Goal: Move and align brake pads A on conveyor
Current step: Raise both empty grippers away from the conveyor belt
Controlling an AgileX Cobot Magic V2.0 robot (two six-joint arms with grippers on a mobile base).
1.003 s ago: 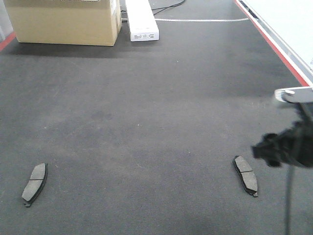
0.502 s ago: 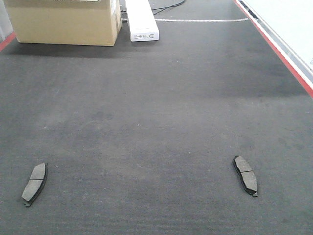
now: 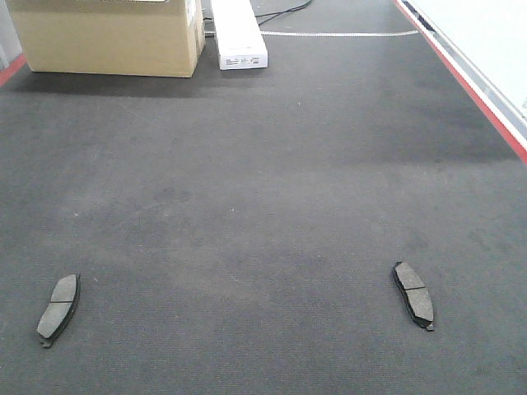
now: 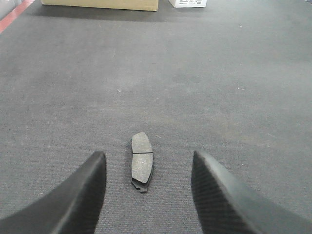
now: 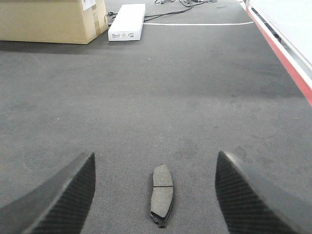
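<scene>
On the front view, the conveyor (image 3: 263, 181) carries two pads well apart near the near edge: the left brake pad (image 3: 58, 309) and the right brake pad (image 3: 414, 295). A cardboard box (image 3: 107, 37) and a white box (image 3: 239, 37) sit at the far end, and a red edge strip (image 3: 486, 99) runs along the right.

Left wrist view: the left gripper (image 4: 148, 155) has its jaws spread wide. The left brake pad (image 4: 141, 161) lies flat on the belt between them, untouched.

Right wrist view: the right gripper (image 5: 156, 156) is likewise spread and empty, with the right brake pad (image 5: 162, 195) lying on the belt between its fingers (image 5: 243, 195).
</scene>
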